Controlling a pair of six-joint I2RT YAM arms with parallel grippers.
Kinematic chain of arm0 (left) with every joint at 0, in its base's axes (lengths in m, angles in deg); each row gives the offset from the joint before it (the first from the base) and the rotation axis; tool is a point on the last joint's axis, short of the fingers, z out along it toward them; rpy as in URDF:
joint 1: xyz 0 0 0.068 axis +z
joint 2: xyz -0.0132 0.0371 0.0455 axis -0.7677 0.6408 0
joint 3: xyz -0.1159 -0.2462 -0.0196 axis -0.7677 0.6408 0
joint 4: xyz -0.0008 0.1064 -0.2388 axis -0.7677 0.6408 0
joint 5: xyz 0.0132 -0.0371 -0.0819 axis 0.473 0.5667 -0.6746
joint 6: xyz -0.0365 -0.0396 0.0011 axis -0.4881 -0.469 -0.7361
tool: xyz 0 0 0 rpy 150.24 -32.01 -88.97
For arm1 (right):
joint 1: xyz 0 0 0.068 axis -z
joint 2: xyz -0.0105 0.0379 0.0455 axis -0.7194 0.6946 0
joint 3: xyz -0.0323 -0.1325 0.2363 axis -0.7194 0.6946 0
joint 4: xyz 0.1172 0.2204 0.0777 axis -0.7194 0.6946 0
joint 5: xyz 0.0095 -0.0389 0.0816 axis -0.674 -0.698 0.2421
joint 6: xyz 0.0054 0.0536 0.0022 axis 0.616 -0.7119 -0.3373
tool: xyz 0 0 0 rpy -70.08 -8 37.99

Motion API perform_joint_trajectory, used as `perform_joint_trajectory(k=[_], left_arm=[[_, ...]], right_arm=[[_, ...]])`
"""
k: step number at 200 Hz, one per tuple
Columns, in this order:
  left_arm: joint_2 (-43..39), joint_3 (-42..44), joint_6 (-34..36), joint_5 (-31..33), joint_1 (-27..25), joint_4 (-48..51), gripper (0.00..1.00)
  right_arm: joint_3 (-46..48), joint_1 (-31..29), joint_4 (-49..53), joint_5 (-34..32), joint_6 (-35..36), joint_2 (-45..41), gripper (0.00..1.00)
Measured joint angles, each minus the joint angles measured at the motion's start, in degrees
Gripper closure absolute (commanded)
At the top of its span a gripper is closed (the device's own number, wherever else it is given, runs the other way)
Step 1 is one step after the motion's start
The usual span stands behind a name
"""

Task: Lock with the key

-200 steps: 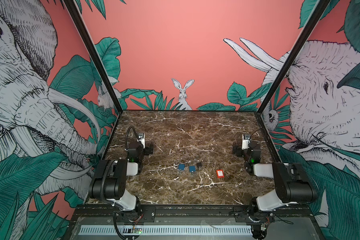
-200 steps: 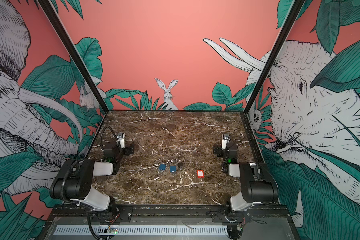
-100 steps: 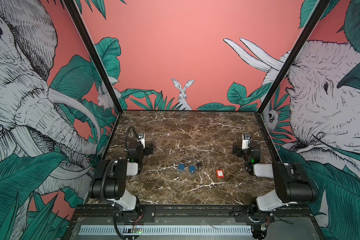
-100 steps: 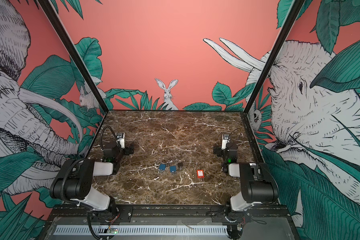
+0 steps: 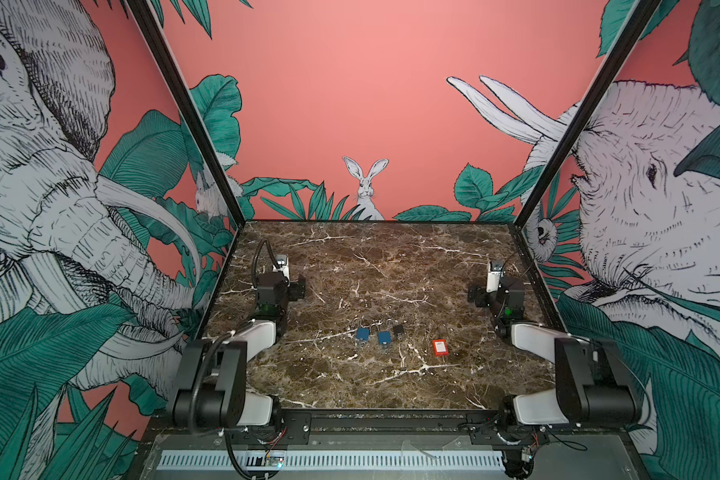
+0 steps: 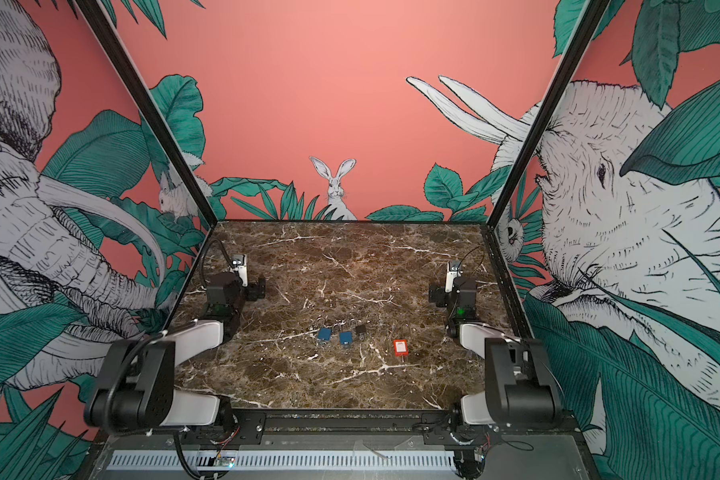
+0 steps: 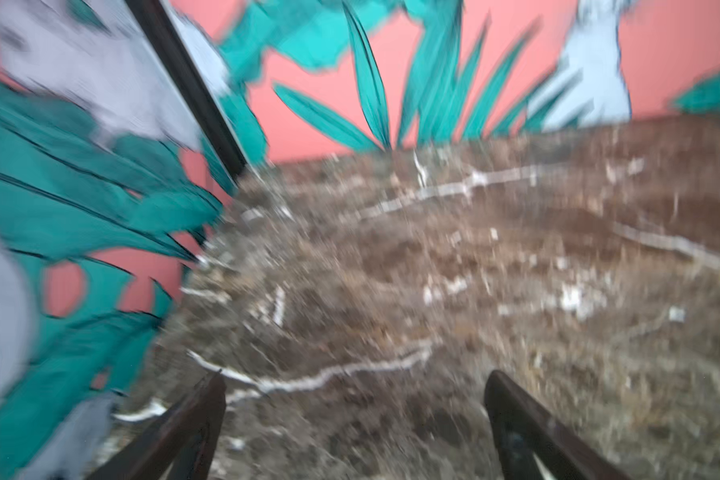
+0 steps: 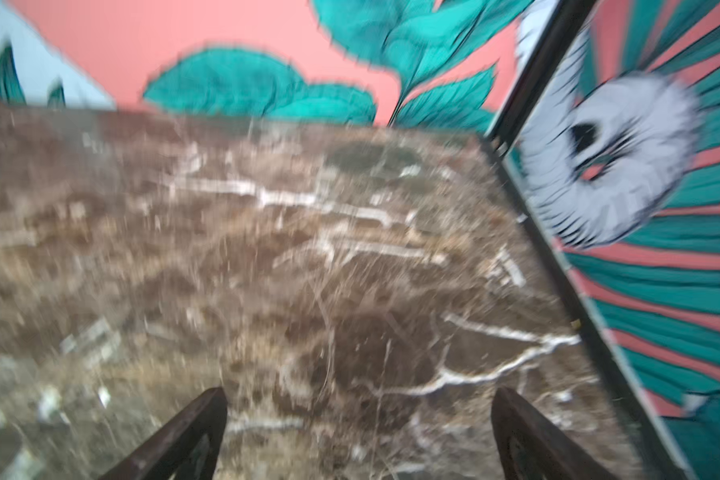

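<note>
Four padlocks lay flat on the desk (image 5: 371,257), in a loose row towards its front edge, about midway between the left and right edges. A blue padlock (image 5: 363,333) came first from the left edge, with a second blue padlock (image 5: 384,337) just beside it. A smaller black padlock (image 5: 398,330) sat close to that one. A red padlock (image 5: 440,347) lay apart, nearer the right edge. Whether a key lay among them was too small to tell in both top views.

There were two arms. The left gripper (image 5: 299,286) hung low near the left edge and the right gripper (image 5: 474,294) near the right edge, both well apart from the padlocks. The blurred wrist views showed each pair of dark fingers (image 7: 208,399) (image 8: 208,411) spread wide, with only bare desk between them.

The desk was dark brown marble with white veins. Coral walls rose on three sides, painted with teal leaves and grey elephants (image 5: 641,187). A white rabbit (image 5: 366,187) was painted on the back wall, and black frame posts (image 5: 184,112) rose from the back corners.
</note>
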Motion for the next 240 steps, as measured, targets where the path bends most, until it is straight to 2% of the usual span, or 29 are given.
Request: perform_joint_trajectory(k=[17, 44, 78, 99, 118, 138, 170, 240], left_arm=[[-3.8, -2.7, -4.2, 2.7, 0.0, 5.8, 0.02], [-3.6, -11.3, -13.6, 2.6, 0.0, 20.0, 0.02], [-4.4, -16.0, -19.7, -8.1, -0.8, 33.1, 0.02], [-5.6, -15.8, -21.6, -15.2, -4.3, 37.9, 0.02], [-5.7, -15.8, -22.6, -21.2, -7.6, 41.6, 0.07], [-5.7, -16.0, -23.6, -25.8, -10.2, 44.8, 0.08], [-5.3, -16.5, -24.3, -30.7, -13.4, 48.0, 0.10], [-4.9, -16.4, -26.2, -37.9, -14.5, 46.9, 0.11]], right_arm=[[-6.1, 0.0, 8.9, -1.7, -4.7, -4.5, 0.02], [-15.3, -1.0, 24.5, -1.3, -11.4, -6.9, 0.02], [-17.3, -4.2, 45.5, 3.0, -16.7, -11.2, 0.05], [-17.3, -6.4, 56.3, 7.4, -20.4, -14.9, 0.08], [-16.7, -7.3, 62.4, 13.4, -23.7, -18.5, 0.14], [-15.5, -7.6, 66.6, 20.2, -27.3, -21.1, 0.20], [-11.1, -8.6, 68.4, 27.5, -31.6, -21.7, 0.29], [-4.1, -11.4, 62.6, 33.6, -37.6, -20.0, 0.33]])
